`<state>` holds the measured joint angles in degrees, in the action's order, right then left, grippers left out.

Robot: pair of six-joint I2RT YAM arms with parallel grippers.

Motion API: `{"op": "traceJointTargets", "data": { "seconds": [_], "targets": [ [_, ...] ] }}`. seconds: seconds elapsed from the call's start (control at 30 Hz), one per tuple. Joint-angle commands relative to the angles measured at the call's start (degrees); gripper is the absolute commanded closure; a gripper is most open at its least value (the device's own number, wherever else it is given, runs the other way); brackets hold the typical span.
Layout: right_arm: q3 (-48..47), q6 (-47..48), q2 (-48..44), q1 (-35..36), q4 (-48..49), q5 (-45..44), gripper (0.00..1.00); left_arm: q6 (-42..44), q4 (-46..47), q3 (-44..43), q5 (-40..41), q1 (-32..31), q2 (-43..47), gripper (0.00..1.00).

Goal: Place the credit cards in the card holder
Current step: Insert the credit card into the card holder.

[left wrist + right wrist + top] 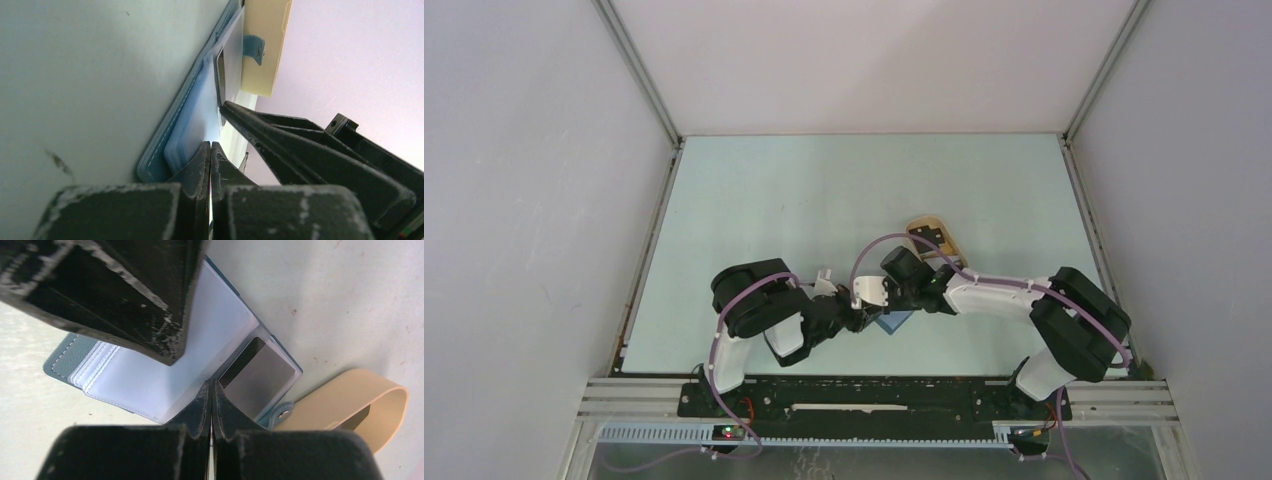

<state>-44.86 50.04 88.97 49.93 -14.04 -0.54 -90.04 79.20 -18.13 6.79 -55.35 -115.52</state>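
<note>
The teal-blue card holder (62, 362) lies open on the table, its clear sleeves (150, 385) fanned out. A grey credit card (262, 382) sits in the sleeve at the snap-tab end. My right gripper (211, 384) is shut, its tips at the free edge of a sleeve; I cannot tell whether that sleeve is pinched. My left gripper (210, 145) is also shut, its tips over the holder's clear sleeves. From above, both grippers (867, 320) (892, 305) meet over the holder (896, 324). Another dark card (359, 419) lies in the beige tray.
The beige oval tray (929, 226) stands just beyond the holder, towards the back right; its rim (350, 390) almost touches the holder's snap tab (282, 414). The left gripper's finger (125, 305) hangs over the holder's upper half. Grey walls enclose the table on three sides.
</note>
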Motion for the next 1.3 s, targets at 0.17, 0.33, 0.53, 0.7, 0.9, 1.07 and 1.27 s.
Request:
{"op": "traceJointTargets", "data": {
  "seconds": [0.17, 0.33, 0.53, 0.7, 0.9, 1.07, 1.27],
  "targets": [
    [-5.19, -6.11, -1.16, -3.82, -3.19, 2.29, 0.93, 2.7, 2.86, 0.21, -1.22, 0.61, 0.17, 0.98],
    [-6.3, -8.25, -2.91, -6.17, -5.16, 5.96, 0.91, 8.16, 5.12, 2.74, -1.6, 1.07, 5.48, 0.95],
    [-8.44, -12.32, -3.4, -10.14, -8.48, 11.34, 0.87, 15.8, 0.99, 4.65, -0.88, 1.12, 14.56, 0.94],
    [-10.95, -15.12, -0.23, -12.46, -10.43, 9.12, 0.87, 26.86, -15.0, 4.52, 2.55, 0.75, 26.26, 0.93],
    [-11.94, -15.05, 2.92, -13.09, -10.83, 1.98, 0.9, 41.89, -41.33, 1.87, 14.51, -1.17, 46.24, 0.91],
    [-12.6, -14.16, 5.25, -13.19, -11.73, -3.93, 0.92, 49.14, -47.33, 3.13, 20.11, -1.38, 56.86, 0.75],
    [-12.58, -13.4, 6.57, -13.19, -12.3, -6.59, 0.92, 46.98, -46.12, 6.51, 19.7, 0.95, 59.19, 0.02]
  ]
}}
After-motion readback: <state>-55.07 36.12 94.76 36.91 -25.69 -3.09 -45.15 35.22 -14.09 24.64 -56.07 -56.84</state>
